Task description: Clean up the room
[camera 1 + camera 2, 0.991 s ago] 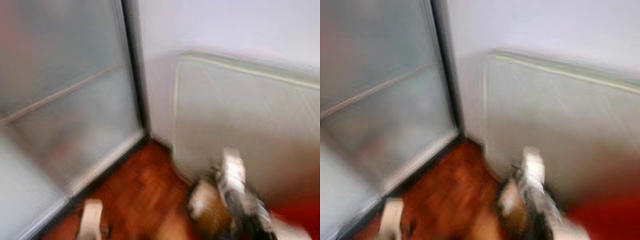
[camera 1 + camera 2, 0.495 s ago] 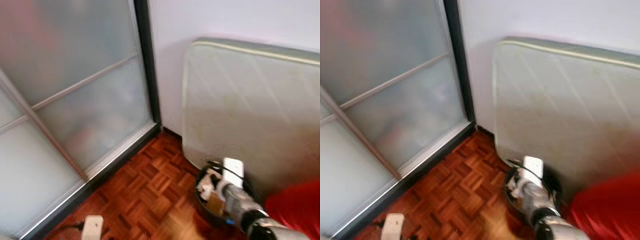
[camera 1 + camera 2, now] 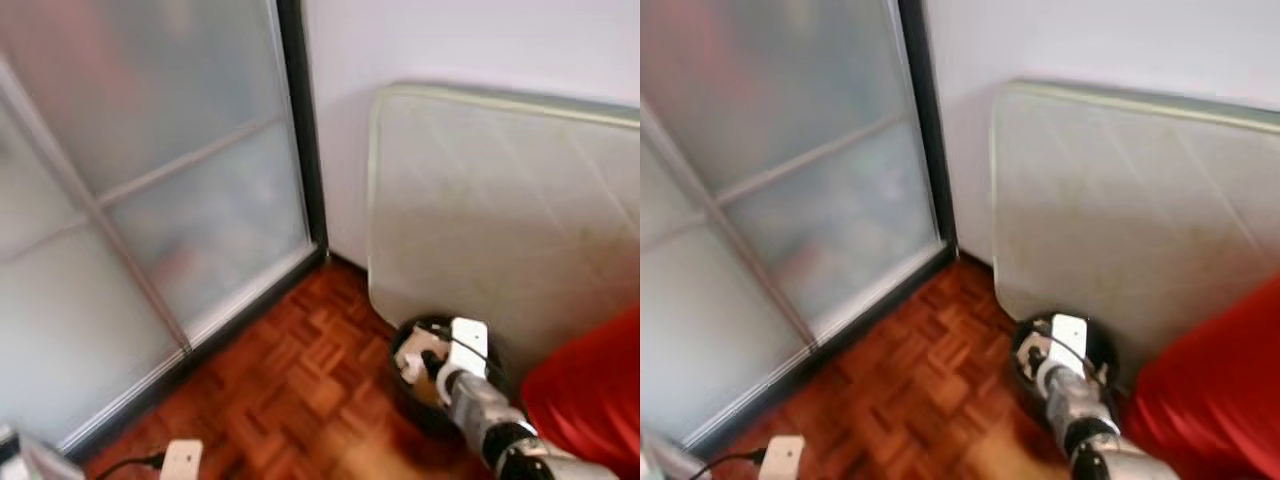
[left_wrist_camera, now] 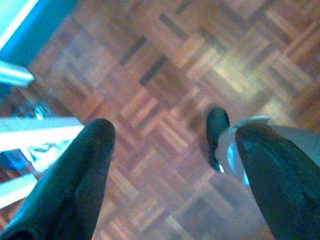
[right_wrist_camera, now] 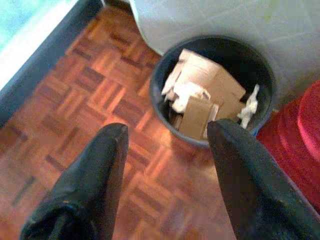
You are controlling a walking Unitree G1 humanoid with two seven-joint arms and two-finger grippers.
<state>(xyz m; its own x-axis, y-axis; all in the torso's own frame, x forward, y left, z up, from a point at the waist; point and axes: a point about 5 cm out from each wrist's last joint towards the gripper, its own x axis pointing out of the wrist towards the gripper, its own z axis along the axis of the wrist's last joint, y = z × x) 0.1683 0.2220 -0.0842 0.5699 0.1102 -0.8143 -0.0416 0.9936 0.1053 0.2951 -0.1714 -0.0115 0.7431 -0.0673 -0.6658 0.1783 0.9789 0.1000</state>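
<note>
No readable text, label or number appears anywhere.

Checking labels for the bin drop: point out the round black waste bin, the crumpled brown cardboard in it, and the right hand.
round black waste bin (image 5: 162,70), right wrist view, on its left rim.
crumpled brown cardboard (image 5: 210,80), right wrist view, on the largest flat piece.
right hand (image 5: 167,132), right wrist view, midway between its open fingertips.

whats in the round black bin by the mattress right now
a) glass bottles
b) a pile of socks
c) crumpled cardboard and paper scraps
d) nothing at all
c: the right wrist view, looking past the open right gripper, shows the black bin holding tan cardboard pieces and white paper scraps, standing on the parquet floor against the pale mattress.
</note>
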